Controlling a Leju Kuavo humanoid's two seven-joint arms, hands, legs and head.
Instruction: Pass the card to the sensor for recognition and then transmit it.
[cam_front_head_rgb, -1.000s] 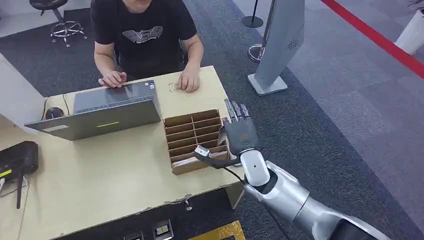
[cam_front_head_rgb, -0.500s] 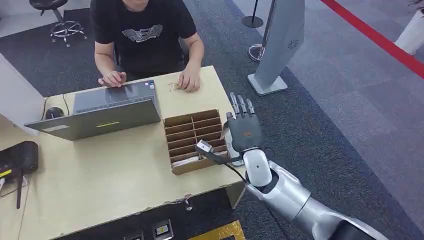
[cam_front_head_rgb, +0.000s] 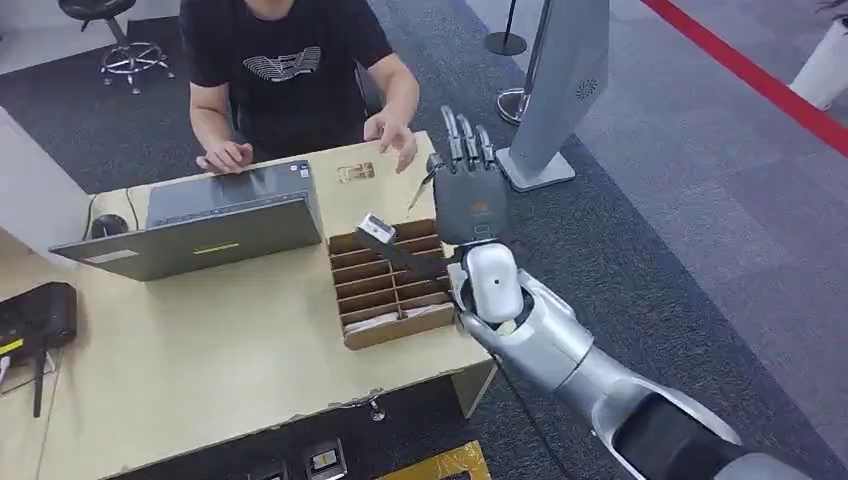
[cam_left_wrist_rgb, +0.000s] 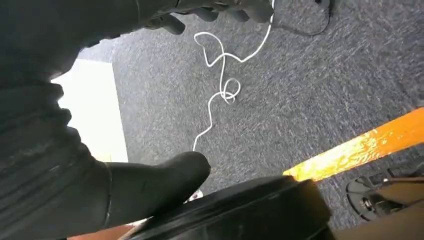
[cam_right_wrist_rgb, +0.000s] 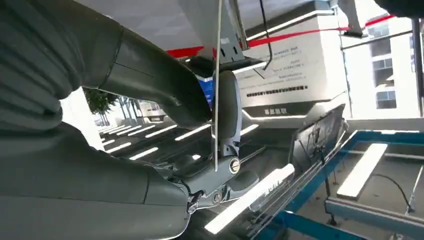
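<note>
The right hand (cam_front_head_rgb: 468, 205) has risen above the divided box (cam_front_head_rgb: 388, 283) — fingers (cam_front_head_rgb: 458, 140) straight, thumb pinching a thin card (cam_front_head_rgb: 419, 192).

Right hand (cam_front_head_rgb: 466, 205) rises from beside the cardboard divider box (cam_front_head_rgb: 390, 282) toward the person's hand (cam_front_head_rgb: 393, 133), thin card (cam_front_head_rgb: 419, 192) now edge-on at its fingers; that hand lifts off the table (cam_front_head_rgb: 200, 350), leaving a small tag (cam_front_head_rgb: 356, 172).
</note>
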